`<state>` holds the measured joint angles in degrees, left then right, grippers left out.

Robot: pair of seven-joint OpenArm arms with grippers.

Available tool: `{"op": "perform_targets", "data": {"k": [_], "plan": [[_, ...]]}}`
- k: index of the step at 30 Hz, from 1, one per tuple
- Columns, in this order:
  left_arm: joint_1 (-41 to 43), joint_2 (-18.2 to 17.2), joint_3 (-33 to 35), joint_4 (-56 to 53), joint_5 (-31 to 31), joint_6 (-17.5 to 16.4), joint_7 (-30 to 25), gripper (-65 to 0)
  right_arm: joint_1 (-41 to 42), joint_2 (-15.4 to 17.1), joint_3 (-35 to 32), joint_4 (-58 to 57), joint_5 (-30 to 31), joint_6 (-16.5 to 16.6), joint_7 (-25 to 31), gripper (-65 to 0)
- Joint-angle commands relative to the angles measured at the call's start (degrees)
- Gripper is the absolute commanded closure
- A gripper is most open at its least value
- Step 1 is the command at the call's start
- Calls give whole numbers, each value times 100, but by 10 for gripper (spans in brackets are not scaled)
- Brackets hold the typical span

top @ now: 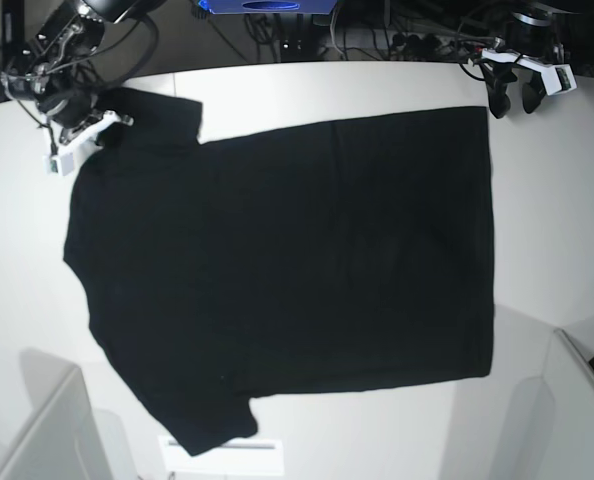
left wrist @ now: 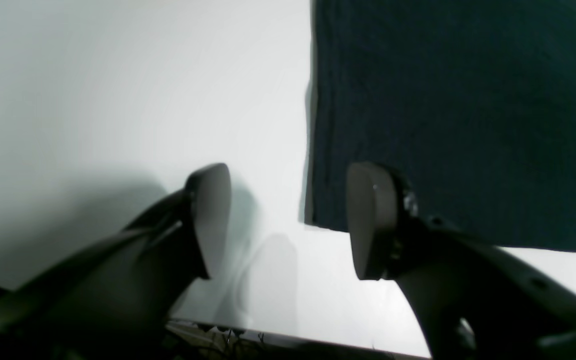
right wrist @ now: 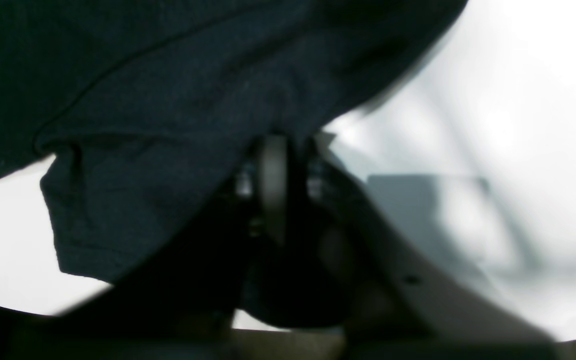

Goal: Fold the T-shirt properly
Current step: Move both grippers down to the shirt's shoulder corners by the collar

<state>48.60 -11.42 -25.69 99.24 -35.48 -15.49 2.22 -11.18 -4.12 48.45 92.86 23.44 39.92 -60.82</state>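
The T-shirt (top: 287, 260) lies spread flat on the white table (top: 557, 220), plain black side up, sleeves to the left and hem to the right. My right gripper (top: 82, 135) is at the far-left sleeve. In the right wrist view it (right wrist: 288, 165) is shut on a fold of the T-shirt (right wrist: 143, 165), and the cloth drapes over the fingers (right wrist: 273, 185). My left gripper (top: 512, 103) hovers at the far-right hem corner. In the left wrist view it (left wrist: 293, 220) stands open, and the T-shirt (left wrist: 468, 125) has its corner just inside the right-hand finger (left wrist: 373, 220).
Cables and equipment (top: 377, 40) crowd the far side beyond the table. White panels stand at the near left (top: 47, 430) and near right (top: 577, 400). A white strip (top: 227, 452) lies by the near sleeve. The table's edge (left wrist: 288, 342) runs just below my left fingers.
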Motion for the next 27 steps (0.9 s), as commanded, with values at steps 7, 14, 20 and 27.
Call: {"op": "perform_targets", "data": {"k": [7, 14, 20, 27], "plan": [[24, -23, 7, 49, -78, -38, -121, -359, -56, -6, -31, -7, -212, 8, -305, 0], [-574, 188, -37, -241, -78, -38, 688, -359, -56, -6, -31, -16, -212, 8, -305, 0], [-935, 355, -37, -390, -69, -38, 1180, -359, -56, -6, -31, -16, -212, 8, -305, 0], [-1225, 382, 33, -645, -69, -38, 1673, -359, -56, -6, 21, -16, -212, 8, -305, 0]]}}
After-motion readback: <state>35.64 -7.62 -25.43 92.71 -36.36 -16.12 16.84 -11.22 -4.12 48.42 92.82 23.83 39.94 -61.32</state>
